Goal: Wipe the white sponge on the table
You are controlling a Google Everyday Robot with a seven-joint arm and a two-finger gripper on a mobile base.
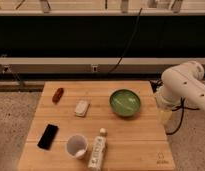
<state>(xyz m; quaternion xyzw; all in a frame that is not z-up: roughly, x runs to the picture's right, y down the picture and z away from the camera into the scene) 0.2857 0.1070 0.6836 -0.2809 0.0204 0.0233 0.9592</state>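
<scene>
1. Fingers [164, 118] of the gripper [165, 115] are spread wide apart and hold nothing.
2. That gripper hangs pointing down at the right edge of the table [141, 140], below the robot's white arm [186, 85], which comes in from the right.
3. Well apart from it, the white sponge [82, 107] lies flat on the table, left of centre, untouched.
4. A green bowl [125, 102] stands to the sponge's right, between the sponge and the gripper.
5. Behind and to the left of the sponge lies a small reddish-brown object [58, 94].
6. Nearer the front edge are a black phone [48, 136], a white cup [76, 146] standing upright, and a white labelled bottle [98, 150] lying down just beside the cup.
</scene>
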